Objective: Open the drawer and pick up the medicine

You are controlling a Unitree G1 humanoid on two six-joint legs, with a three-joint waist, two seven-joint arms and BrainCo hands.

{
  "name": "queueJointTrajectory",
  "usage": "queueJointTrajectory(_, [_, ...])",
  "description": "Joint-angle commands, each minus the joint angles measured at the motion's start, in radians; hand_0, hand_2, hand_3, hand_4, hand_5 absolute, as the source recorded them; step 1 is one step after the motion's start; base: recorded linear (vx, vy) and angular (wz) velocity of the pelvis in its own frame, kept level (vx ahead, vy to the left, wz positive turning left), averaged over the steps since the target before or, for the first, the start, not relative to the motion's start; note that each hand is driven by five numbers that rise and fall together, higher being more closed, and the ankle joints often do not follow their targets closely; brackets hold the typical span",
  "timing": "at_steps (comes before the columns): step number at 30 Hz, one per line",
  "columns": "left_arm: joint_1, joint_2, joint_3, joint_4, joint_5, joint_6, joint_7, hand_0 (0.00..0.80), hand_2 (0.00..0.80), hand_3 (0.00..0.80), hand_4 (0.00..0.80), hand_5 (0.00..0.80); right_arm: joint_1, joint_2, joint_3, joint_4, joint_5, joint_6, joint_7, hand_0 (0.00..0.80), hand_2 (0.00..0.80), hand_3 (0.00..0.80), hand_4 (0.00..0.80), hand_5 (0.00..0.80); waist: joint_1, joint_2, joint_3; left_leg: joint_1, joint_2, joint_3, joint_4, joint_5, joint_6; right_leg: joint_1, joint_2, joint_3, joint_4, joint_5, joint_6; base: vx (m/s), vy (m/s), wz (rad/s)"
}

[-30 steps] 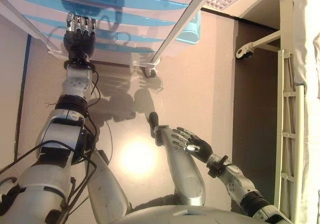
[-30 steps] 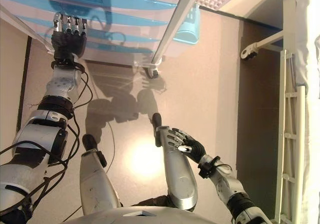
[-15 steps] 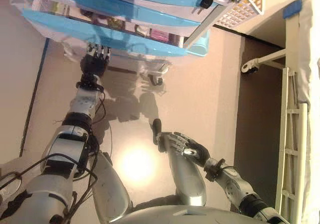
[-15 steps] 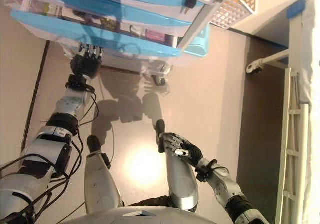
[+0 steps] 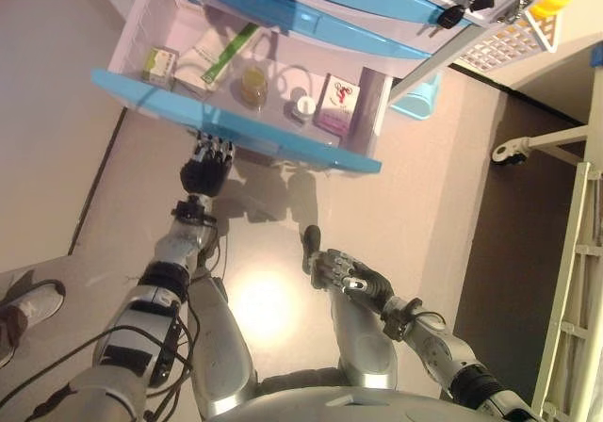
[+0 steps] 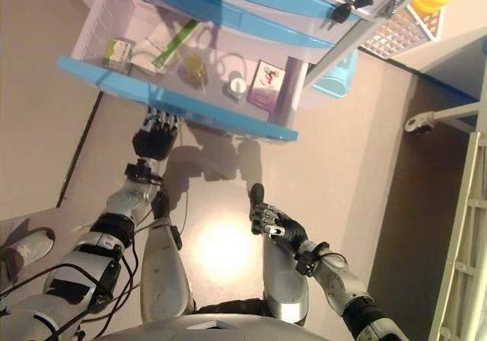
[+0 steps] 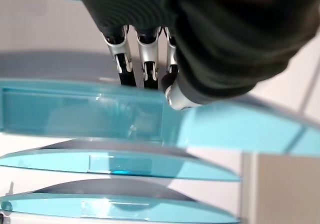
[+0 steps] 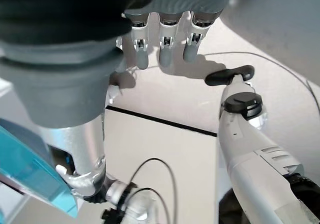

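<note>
Drawer (image 5: 236, 130) pulled out, long axis across cabinet front | medicine box (image 5: 336, 105) inside near its right end, eye views only | left hand (image 5: 205, 169) under drawer front, fingertips hidden: grip cannot tell | right hand (image 6: 275, 225) low, fingers relaxed, empty.

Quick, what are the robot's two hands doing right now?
Left hand: fingers hooked on the blue front of the open drawer.
Right hand: open, holding nothing, down by its side.
</note>
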Motion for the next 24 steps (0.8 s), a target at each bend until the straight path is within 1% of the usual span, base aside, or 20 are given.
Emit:
queueJointTrajectory(1, [0.146, -0.018, 0.018, -0.011, -0.004, -0.003, -0.059, 0.8, 0.8, 0.8, 0.8, 0.8, 0.137, 0.017, 0.03, -0.051, -0.039, 0.05, -0.017, 0.0, 0.0, 0.0, 0.0, 0.0, 0.022, -0.017, -0.023, -0.049, -0.088, 0.019, 0.133, -0.104, 0.126, 0.044, 0.038, -0.029, -0.109, 0.079, -0.018, -0.012, 0.049, 0.18])
queueJointTrajectory(5, [0.244, -0.052, 0.026, 0.022, 0.003, 0.003, -0.086, 0.8, 0.8, 0.8, 0.8, 0.8, 0.141, 0.009, 0.009, -0.059, -0.046, 0.062, -0.016, 0.0, 0.0, 0.0, 0.0, 0.0, 0.04, -0.014, -0.023, -0.044, -0.093, 0.012, 0.125, -0.095, 0.126, 0.047, 0.03, -0.043, -0.099, 0.072, -0.018, -0.015, 0.04, 0.14])
queueJointTrajectory(10, [0.315, -0.055, 0.058, 0.069, 0.005, 0.055, -0.094, 0.8, 0.8, 0.8, 0.8, 0.8, 0.14, 0.004, -0.013, -0.043, -0.058, 0.066, 0.0, 0.0, 0.0, 0.0, 0.0, 0.0, 0.058, -0.011, -0.023, -0.039, -0.096, 0.005, 0.115, -0.085, 0.124, 0.05, 0.024, -0.058, -0.093, 0.068, -0.015, -0.013, 0.034, 0.12])
queueJointTrajectory(16, [0.363, -0.062, 0.068, 0.105, -0.022, 0.094, -0.056, 0.8, 0.8, 0.8, 0.8, 0.8, 0.126, 0.008, -0.034, -0.007, -0.073, 0.055, 0.012, 0.0, 0.0, 0.0, 0.0, 0.0, 0.073, -0.001, -0.023, -0.048, -0.106, -0.001, 0.098, -0.071, 0.125, 0.037, 0.014, -0.07, -0.095, 0.074, -0.008, -0.012, 0.032, 0.08])
queueJointTrajectory(18, [0.38, -0.066, 0.077, 0.122, -0.02, 0.117, -0.004, 0.8, 0.8, 0.8, 0.8, 0.8, 0.119, 0.014, -0.039, 0.012, -0.073, 0.049, 0.011, 0.0, 0.0, 0.0, 0.0, 0.0, 0.079, 0.002, -0.023, -0.053, -0.11, -0.005, 0.098, -0.07, 0.125, 0.03, 0.01, -0.074, -0.089, 0.073, -0.007, -0.004, 0.023, 0.08])
queueJointTrajectory(19, [0.385, -0.069, 0.08, 0.136, -0.012, 0.123, 0.028, 0.383, 0.383, 0.383, 0.383, 0.383, 0.117, 0.018, -0.043, 0.019, -0.075, 0.048, 0.01, 0.0, 0.0, 0.0, 0.0, 0.0, 0.081, 0.003, -0.023, -0.056, -0.112, -0.008, 0.101, -0.07, 0.125, 0.027, 0.007, -0.076, -0.084, 0.071, -0.007, 0.002, 0.02, 0.1])
queueJointTrajectory(20, [0.386, -0.07, 0.08, 0.141, -0.011, 0.126, 0.04, 0.0, 0.0, 0.0, 0.0, 0.0, 0.116, 0.019, -0.044, 0.023, -0.075, 0.047, 0.01, 0.0, 0.0, 0.0, 0.0, 0.0, 0.082, 0.003, -0.023, -0.058, -0.112, -0.008, 0.102, -0.07, 0.125, 0.026, 0.006, -0.076, -0.082, 0.07, -0.007, 0.007, 0.026, 0.09])
queueJointTrajectory(21, [0.385, -0.071, 0.084, 0.157, -0.007, 0.134, 0.083, 0.0, 0.0, 0.0, 0.0, 0.0, 0.112, 0.023, -0.045, 0.034, -0.074, 0.043, 0.009, 0.0, 0.0, 0.0, 0.0, 0.0, 0.083, 0.004, -0.023, -0.062, -0.113, -0.01, 0.107, -0.071, 0.125, 0.022, 0.004, -0.078, -0.076, 0.069, -0.007, 0.007, 0.031, 0.09])
queueJointTrajectory(24, [0.372, -0.068, 0.103, 0.21, 0.004, 0.127, 0.154, 0.0, 0.0, 0.0, 0.0, 0.0, 0.104, 0.031, -0.057, 0.07, -0.068, 0.033, 0.019, 0.0, 0.0, 0.0, 0.0, 0.0, 0.082, 0.004, -0.023, -0.066, -0.116, -0.013, 0.116, -0.075, 0.127, 0.017, 0.001, -0.076, -0.064, 0.062, -0.007, 0.01, 0.037, 0.09])
